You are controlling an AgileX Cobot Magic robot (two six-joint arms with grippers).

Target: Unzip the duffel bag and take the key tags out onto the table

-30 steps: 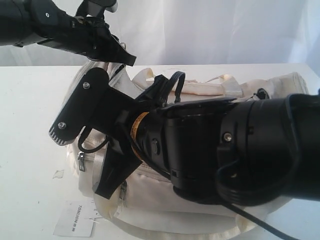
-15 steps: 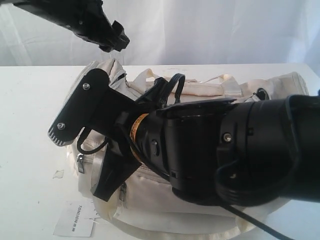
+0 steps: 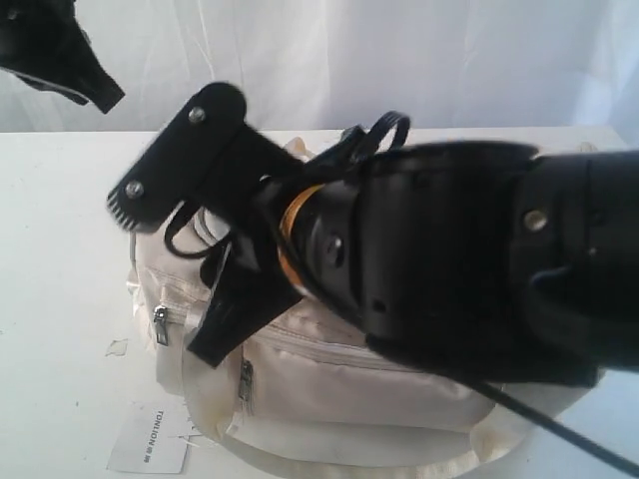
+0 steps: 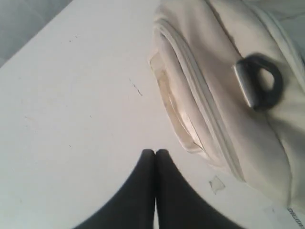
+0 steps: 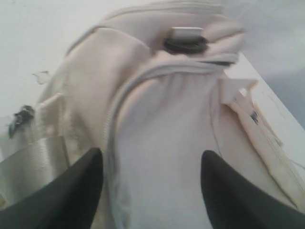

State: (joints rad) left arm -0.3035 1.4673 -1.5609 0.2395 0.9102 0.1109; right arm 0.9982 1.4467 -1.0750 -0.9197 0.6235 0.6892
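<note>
Bag (image 3: 329, 389) looks zipped, no key tags on desk (image 3: 60, 299); right jaws apart over bag, left jaws together, empty, at 10 o'clock.

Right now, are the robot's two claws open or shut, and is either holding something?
Left gripper: shut, holding nothing, over the table beside the duffel bag.
Right gripper: open, empty, jaws apart over the duffel bag.

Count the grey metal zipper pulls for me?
2: one zipper pull near the cream fabric duffel bag's left end, another lower, toward its middle. More may be hidden.
</note>
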